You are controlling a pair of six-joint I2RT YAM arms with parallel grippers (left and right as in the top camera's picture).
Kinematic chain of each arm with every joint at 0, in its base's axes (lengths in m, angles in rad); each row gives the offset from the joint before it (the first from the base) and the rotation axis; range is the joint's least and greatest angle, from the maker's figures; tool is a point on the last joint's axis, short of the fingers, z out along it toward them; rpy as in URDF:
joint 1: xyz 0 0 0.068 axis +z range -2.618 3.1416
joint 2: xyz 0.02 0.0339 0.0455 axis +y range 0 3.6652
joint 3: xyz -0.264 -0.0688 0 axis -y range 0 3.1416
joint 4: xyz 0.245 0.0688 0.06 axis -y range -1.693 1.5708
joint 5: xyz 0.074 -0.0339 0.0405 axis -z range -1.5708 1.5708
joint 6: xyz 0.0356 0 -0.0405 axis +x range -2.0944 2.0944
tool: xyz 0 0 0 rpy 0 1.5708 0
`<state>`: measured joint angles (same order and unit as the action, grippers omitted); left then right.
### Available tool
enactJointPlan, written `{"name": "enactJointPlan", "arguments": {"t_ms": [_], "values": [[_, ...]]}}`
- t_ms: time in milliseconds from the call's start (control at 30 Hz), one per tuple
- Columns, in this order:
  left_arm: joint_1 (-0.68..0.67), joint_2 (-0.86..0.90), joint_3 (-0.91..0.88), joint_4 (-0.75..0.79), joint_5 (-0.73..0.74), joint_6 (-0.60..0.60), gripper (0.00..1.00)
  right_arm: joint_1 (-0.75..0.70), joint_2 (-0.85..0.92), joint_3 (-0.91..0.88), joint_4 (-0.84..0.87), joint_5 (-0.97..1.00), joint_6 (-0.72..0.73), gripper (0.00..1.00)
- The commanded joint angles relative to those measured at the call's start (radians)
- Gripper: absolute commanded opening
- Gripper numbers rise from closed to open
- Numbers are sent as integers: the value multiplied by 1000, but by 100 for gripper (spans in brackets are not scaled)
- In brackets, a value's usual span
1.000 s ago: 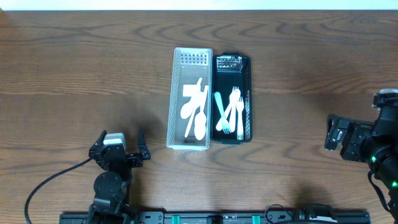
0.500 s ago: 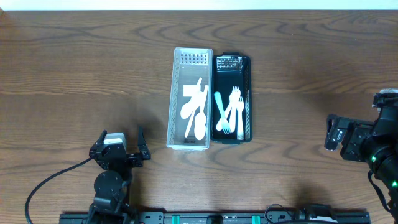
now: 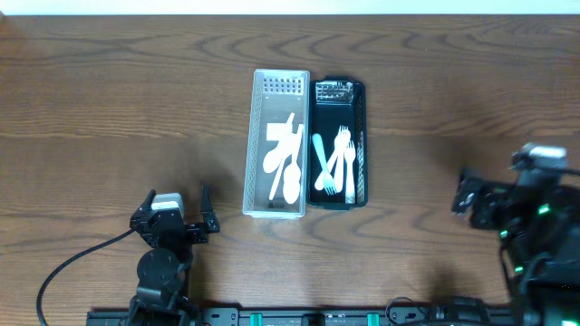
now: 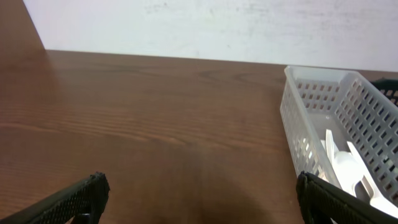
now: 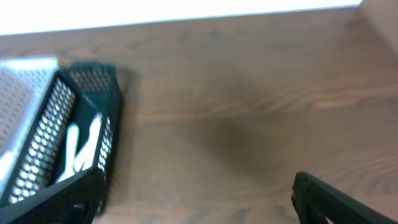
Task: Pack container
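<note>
A white slotted basket (image 3: 256, 145) holds white plastic spoons (image 3: 285, 161). Touching its right side, a black basket (image 3: 361, 145) holds white forks. My left gripper (image 3: 177, 203) is open and empty near the front left of the table, below and left of the white basket. In the left wrist view the white basket (image 4: 311, 106) lies ahead of the open fingers (image 4: 200, 200) on the right. My right gripper (image 3: 494, 192) is open and empty at the far right. In the blurred right wrist view the black basket (image 5: 106, 93) lies ahead of the fingers (image 5: 193, 200) on the left.
The wooden table (image 3: 118, 100) is bare around both baskets. A white wall (image 4: 186, 25) runs behind the table's far edge. A black cable (image 3: 63, 272) trails from the left arm toward the front edge.
My right gripper has moved left, toward the baskets, and its wrist view is motion-blurred. The left arm and both baskets have not moved.
</note>
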<state>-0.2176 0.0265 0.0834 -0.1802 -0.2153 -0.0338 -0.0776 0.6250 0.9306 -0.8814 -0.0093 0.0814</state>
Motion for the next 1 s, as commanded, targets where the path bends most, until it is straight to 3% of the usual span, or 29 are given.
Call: {"name": "enactJointPlan", "arguments": {"t_ms": [0, 200, 433, 967], "values": [[4, 5, -16, -33, -6, -13, 98, -6, -90, -169, 55, -39, -16, 99], [4, 5, -16, -33, -6, -13, 98, -6, -251, -439, 199, -63, -16, 99], [4, 5, -16, -33, -6, -13, 98, -6, -390, -619, 251, -64, -16, 99], [4, 5, -16, -33, -6, -13, 98, -6, -485, -779, 306, -100, -15, 99]]}}
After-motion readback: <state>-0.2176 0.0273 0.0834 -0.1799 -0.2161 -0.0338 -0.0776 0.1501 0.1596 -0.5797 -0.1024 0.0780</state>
